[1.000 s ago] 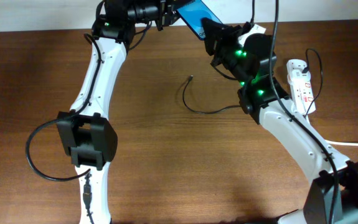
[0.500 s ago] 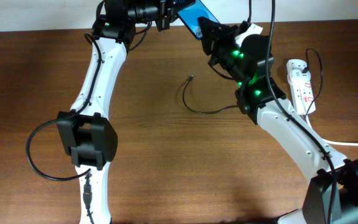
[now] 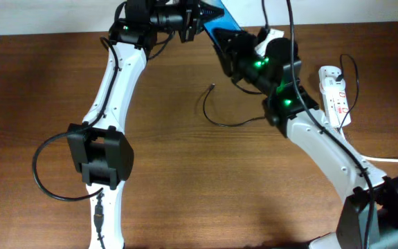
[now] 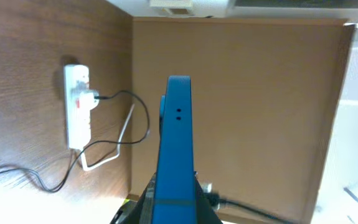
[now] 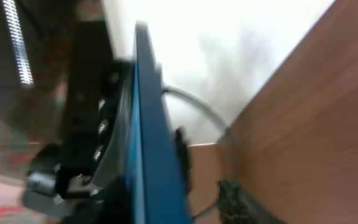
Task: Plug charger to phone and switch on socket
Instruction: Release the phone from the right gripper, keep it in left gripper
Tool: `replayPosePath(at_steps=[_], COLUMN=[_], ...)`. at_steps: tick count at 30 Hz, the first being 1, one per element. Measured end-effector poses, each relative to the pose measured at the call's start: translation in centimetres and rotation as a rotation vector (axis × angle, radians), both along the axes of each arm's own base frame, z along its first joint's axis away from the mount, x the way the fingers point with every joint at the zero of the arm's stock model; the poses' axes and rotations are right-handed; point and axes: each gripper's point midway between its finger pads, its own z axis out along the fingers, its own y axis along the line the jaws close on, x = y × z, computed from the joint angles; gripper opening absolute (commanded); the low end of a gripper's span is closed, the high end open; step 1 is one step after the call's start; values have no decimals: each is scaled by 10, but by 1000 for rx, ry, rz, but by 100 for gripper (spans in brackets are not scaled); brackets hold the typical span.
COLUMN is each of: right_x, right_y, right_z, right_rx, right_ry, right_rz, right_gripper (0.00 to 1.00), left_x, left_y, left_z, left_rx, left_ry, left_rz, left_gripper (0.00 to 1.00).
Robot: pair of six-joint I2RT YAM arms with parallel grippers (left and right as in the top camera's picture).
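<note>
left gripper (image 3: 197, 15): clamped tight on the phone (image 3: 219, 17), holding it up in the air at the far edge of the table (image 3: 185, 187). In its own wrist view the phone (image 4: 175, 155) stands edge-on, straight out of its grip.
right gripper (image 3: 226, 41): pressed close against the phone from the opposite side to the left gripper. It is partly apart, but I cannot tell whether it is moving, as its wrist view is badly blurred.
phone: between the two grippers, and only a thin blue edge (image 5: 150, 137) in the right wrist view.
charger (image 3: 225, 124): lying loose in a curve on the table, on the arm-base side of the right gripper and well apart from both grippers.
plug tip (image 3: 212, 86): free, at the end of the curve nearest the grippers.
socket (image 3: 335, 93): flat on the table, out past the right arm and well apart from both grippers, with the thin black cable running into it.
white cord (image 3: 392, 160): trails off toward the table's edge.
</note>
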Motion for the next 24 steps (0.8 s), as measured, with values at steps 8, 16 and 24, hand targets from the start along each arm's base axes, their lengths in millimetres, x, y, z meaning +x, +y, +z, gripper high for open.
replayPosePath(at_steps=[8,16,24], right_x=[-1,-23,-21], right_y=[-71,-70,-47], right_z=[-95,-132,-183], right_rx=[-404,-582,-629], right_ry=[123,154,184], right_rz=[27,162,273], right_gripper=[64,64,57], left_x=[-17,-40,-36], left_y=[20,50,76], left_z=[-14,-50,-95], left_rx=[37,131,193], left_ry=[-117,-163,-197], left_rz=[-116,-180,-199], left_gripper=[0,0,0])
